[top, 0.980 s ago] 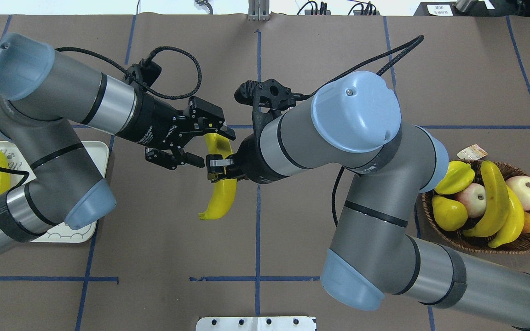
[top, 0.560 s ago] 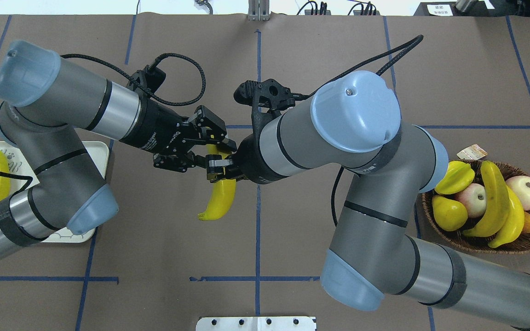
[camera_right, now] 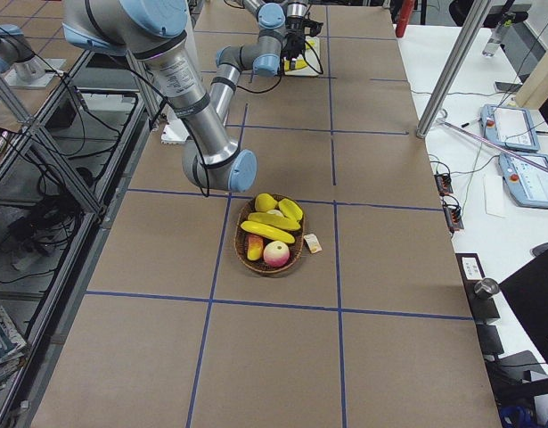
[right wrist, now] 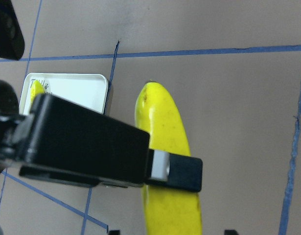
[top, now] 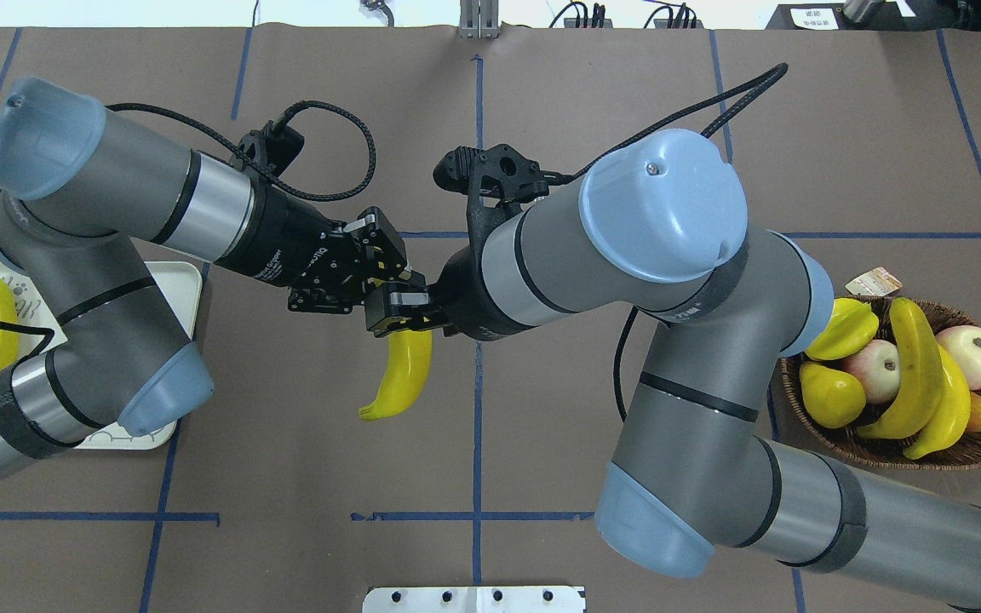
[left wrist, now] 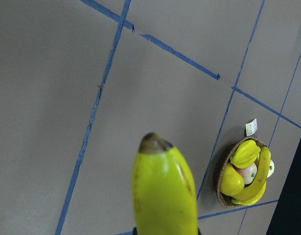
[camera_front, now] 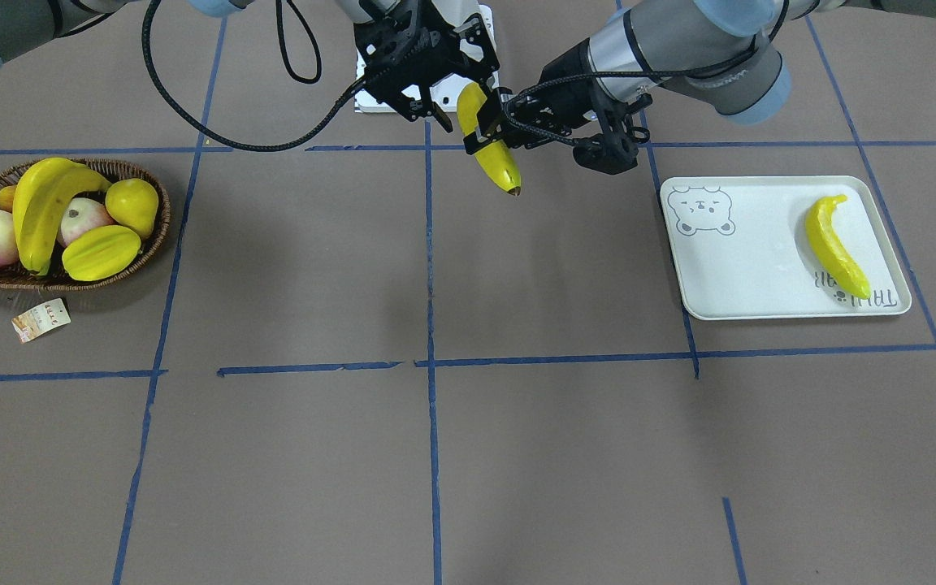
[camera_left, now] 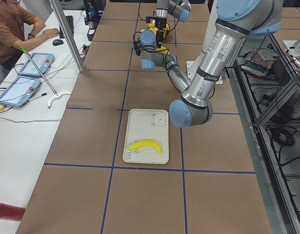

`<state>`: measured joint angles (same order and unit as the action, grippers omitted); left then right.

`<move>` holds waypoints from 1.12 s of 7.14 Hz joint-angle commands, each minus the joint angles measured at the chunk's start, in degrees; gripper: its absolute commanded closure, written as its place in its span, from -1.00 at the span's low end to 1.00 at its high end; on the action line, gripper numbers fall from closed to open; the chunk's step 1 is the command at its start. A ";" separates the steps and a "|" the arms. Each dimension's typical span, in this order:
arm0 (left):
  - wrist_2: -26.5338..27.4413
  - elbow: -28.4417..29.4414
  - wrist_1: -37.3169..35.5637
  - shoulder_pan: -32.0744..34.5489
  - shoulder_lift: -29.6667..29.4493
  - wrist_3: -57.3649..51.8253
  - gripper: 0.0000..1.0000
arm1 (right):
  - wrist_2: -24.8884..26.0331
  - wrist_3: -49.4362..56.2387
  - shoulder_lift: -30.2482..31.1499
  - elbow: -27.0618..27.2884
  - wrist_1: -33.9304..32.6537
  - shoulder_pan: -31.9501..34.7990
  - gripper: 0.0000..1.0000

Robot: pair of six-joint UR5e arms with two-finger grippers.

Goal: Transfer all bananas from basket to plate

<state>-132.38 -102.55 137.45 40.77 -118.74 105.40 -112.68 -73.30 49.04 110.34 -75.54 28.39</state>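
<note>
1. The hanging banana [top: 401,370] is in the air over the middle of the table, between the two arms and clear of the surface. Its long axis is steep, with the stalk end up among the fingers and the brown tip lowest. In the overhead view the tip leans toward the near left.
2. The left gripper [camera_front: 491,130] is clamped across the upper half of the hanging banana. In the right wrist view one of its fingertips [right wrist: 183,174] lies flat across the yellow skin.
3. The right gripper [top: 405,317] meets the same upper end from the right. In its own wrist view its two tips show at the bottom edge. Each stands off the fruit with table visible in the gap, so it looks spread and is not pinching.
4. The plate banana [camera_front: 835,244] lies flat at the left end of the plate [camera_front: 744,268], over the lettering. Its long axis runs near to far, slightly slanted.
5. The plate sits on the left side of the table, well apart from the hanging banana.
6. The basket bananas [top: 916,366], two of them, lie side by side on top of the other fruit in the basket [top: 882,451] at the right side of the table. Their long axes run far to near, and the near ends curve leftward.
7. Beside and under them are a starfruit [top: 840,330], a pear [top: 831,396] and two apples [top: 972,353].
8. A small card [top: 874,281] lies on the table just beyond the basket's far rim.
</note>
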 commanded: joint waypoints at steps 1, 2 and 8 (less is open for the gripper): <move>0.11 0.07 -1.20 0.79 0.17 -0.02 1.00 | 0.00 -1.49 0.00 1.27 -0.05 0.00 -1.00; -0.33 0.07 -4.87 3.58 2.26 -0.19 1.00 | 0.09 -2.19 0.17 2.41 -0.66 0.00 -1.00; 1.92 -0.02 -11.41 14.86 32.04 -33.28 1.00 | -0.53 -1.23 11.07 5.94 -1.11 9.66 -1.00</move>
<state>-133.06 -102.67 126.13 54.48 -92.28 78.06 -113.01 -74.71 58.72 116.14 -76.70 36.72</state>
